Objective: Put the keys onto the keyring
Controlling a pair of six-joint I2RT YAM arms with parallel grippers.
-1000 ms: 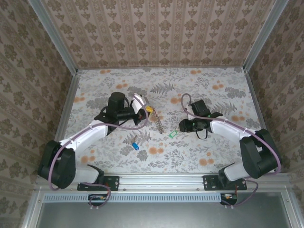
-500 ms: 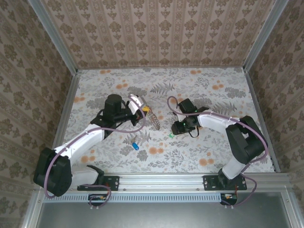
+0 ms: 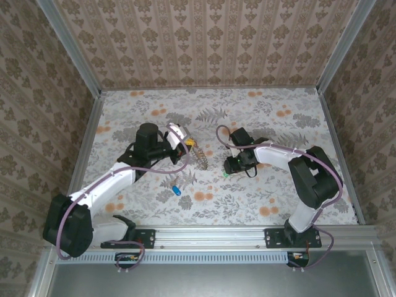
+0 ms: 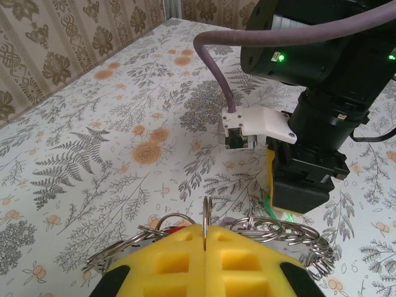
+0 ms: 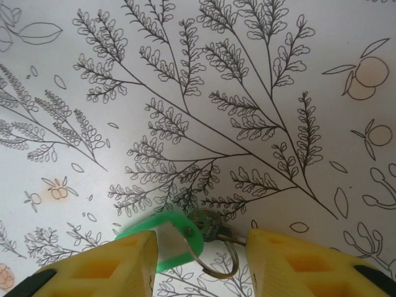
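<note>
Right arm [image 3: 279, 152] swung inward; open right pincer [image 5: 201, 242] straddles the green key [image 5: 179, 224], left pincer [image 4: 205, 232] clamps keyring [image 4: 206, 209].

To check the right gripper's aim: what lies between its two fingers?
In the right wrist view, the green key lies on the table between the open fingers of the right gripper.

This is a purpose-built robot test cell in a lab, not a lived-in room. Patterned wallpaper panels [image 3: 204, 37] stand as three walls held in bare aluminium frame posts [image 3: 68, 46] around a table [image 3: 278, 204] covered in a floral print. Two robot arms, the left arm [image 3: 105, 182] and the right arm [image 3: 291, 154], are bolted to a metal rail [image 3: 210, 235] at the near edge, with a slotted cable duct [image 3: 210, 257] running just below it.
</note>
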